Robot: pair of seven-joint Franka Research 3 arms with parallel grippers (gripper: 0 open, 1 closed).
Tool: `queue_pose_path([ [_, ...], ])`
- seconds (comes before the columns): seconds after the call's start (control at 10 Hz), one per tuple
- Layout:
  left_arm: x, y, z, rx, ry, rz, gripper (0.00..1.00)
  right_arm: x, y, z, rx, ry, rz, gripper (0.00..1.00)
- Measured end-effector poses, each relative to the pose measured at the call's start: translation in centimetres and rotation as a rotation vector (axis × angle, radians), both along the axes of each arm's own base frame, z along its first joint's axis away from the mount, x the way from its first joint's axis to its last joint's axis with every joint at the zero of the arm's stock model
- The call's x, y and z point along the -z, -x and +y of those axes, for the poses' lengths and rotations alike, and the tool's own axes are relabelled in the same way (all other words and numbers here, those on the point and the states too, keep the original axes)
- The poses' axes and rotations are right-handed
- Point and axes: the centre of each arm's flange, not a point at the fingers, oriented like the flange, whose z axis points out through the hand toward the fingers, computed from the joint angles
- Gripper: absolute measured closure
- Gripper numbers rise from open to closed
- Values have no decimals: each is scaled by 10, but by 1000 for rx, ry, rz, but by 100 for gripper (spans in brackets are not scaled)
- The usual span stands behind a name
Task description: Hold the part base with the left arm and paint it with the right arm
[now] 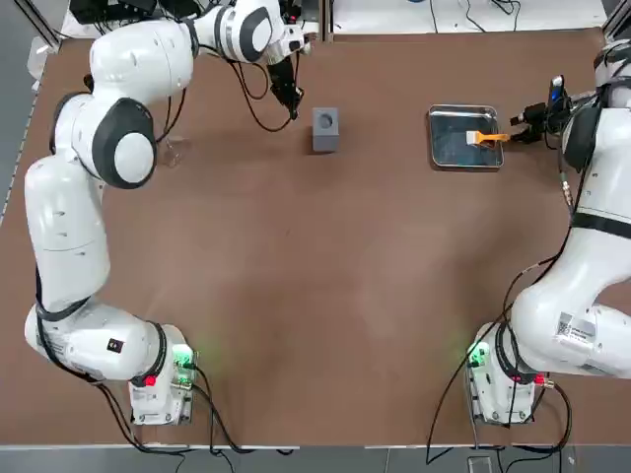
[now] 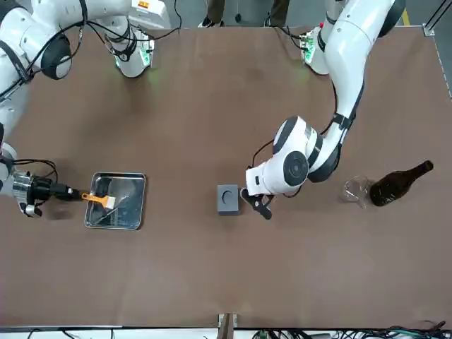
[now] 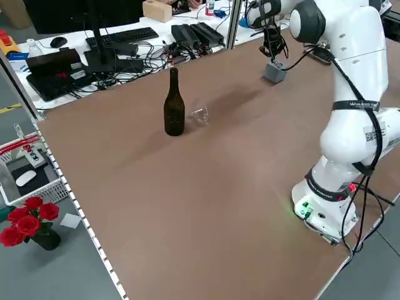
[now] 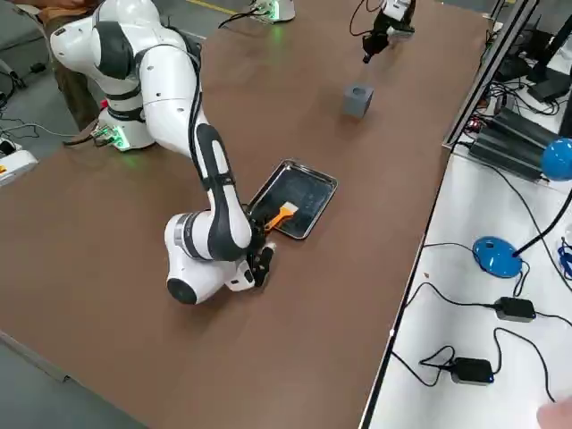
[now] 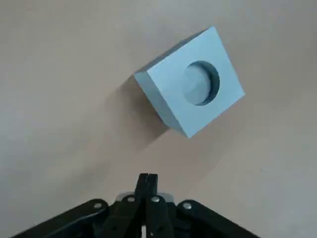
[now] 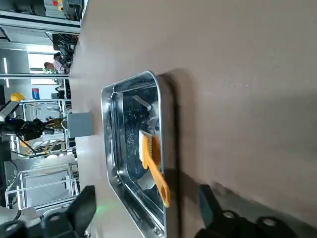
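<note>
The part base [image 1: 324, 129], a small grey cube with a round recess on top, stands on the brown table [image 1: 325, 296] at the far middle. My left gripper [image 1: 294, 100] hovers just to its left, shut and holding nothing, apart from the block [image 5: 190, 94]. An orange-handled brush [image 1: 488, 138] lies in a metal tray [image 1: 441, 150] at the far right, its handle resting over the rim. My right gripper [image 1: 527, 122] is low beside the tray. In the right wrist view its fingers [image 6: 85, 207] stand open on either side of the end of the brush handle [image 6: 157, 173].
A dark bottle [image 2: 397, 185] and a small clear glass [image 2: 357, 190] stand on the table on the left arm's side, beyond its elbow. Desks with cables and electronics [image 3: 125, 44] border the far edge. The arm bases [image 1: 163, 379] are at the near edge.
</note>
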Motion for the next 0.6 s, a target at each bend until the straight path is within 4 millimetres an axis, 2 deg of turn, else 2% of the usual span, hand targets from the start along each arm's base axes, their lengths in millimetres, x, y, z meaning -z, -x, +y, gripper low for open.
queue_pose_path([
  [0.1,9,2,-2,-29,18,38,99,0,0,0,-3,-1,-6,20],
  [0.3,21,0,0,-52,26,66,99,0,-1,2,-6,-3,-11,23],
  [0.6,21,2,-4,-51,26,68,98,10,-3,8,-2,-26,-27,26],
])
